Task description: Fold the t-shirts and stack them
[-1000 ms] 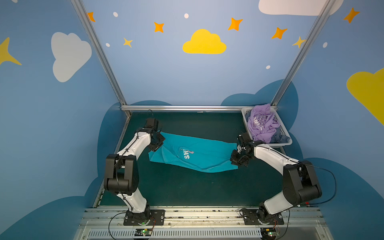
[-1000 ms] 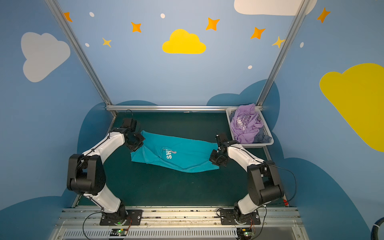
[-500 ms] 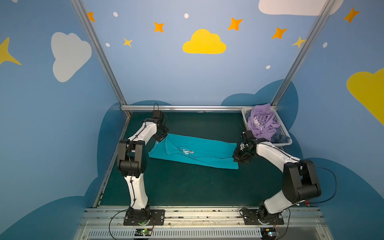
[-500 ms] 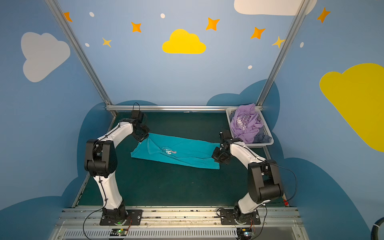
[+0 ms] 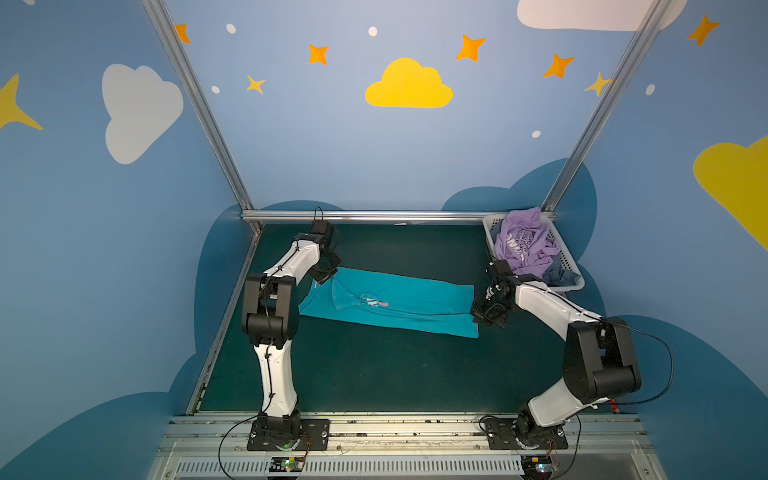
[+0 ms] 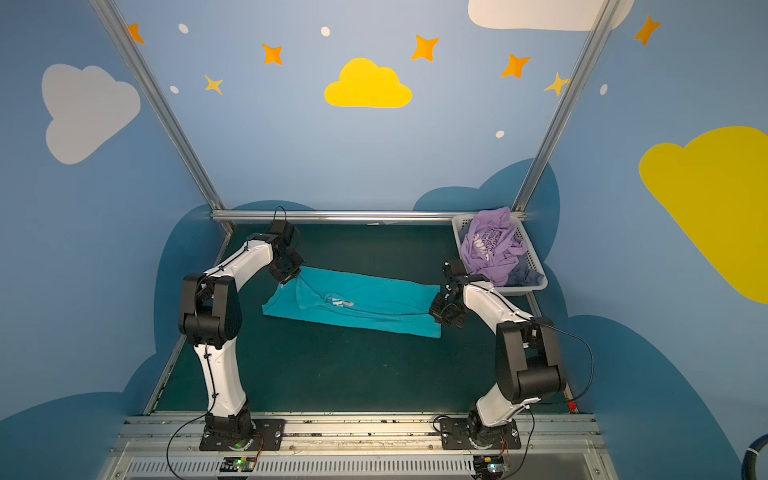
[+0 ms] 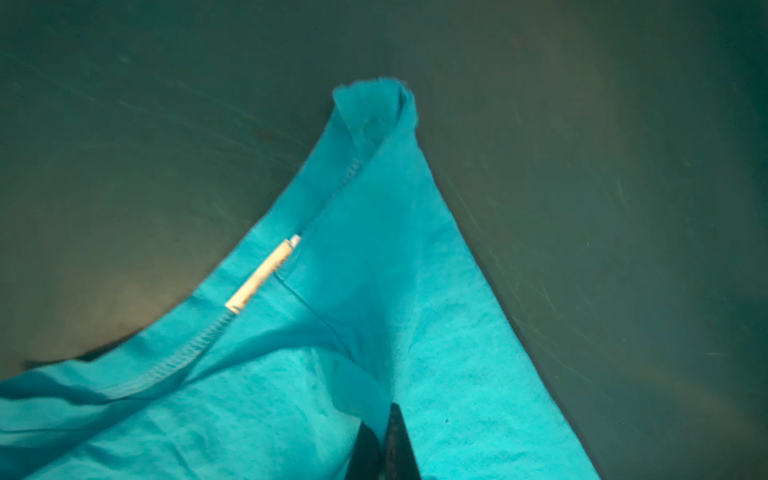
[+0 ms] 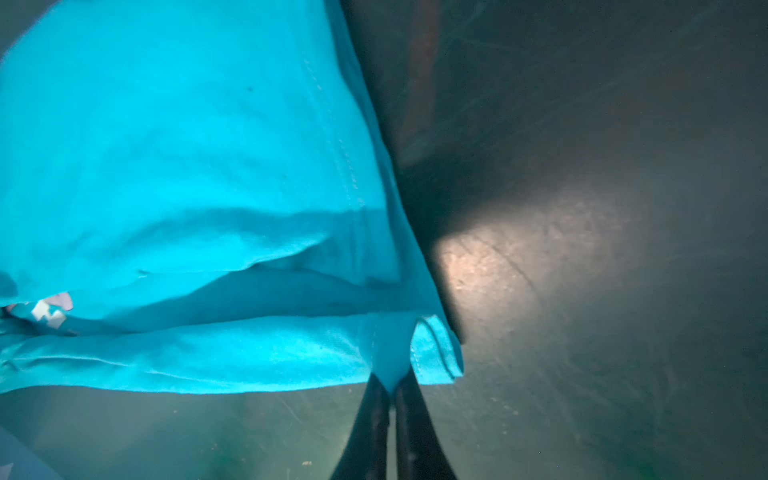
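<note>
Teal t-shirt pinched at both ends on the green mat

The teal t-shirt [image 5: 399, 303] lies folded in a long strip across the middle of the green mat [image 5: 374, 374], a sliver of white print showing; the right gripper [image 8: 390, 390] is closed tight on the hem corner at its right end, cloth nipped between the jaws; a little farther back, the left gripper [image 5: 326, 274] is clamped on the left end, near the white label [image 7: 262, 276]; in the far right corner, the lavender t-shirt [image 5: 521, 245] is heaped in the white basket [image 5: 490, 222].
</note>
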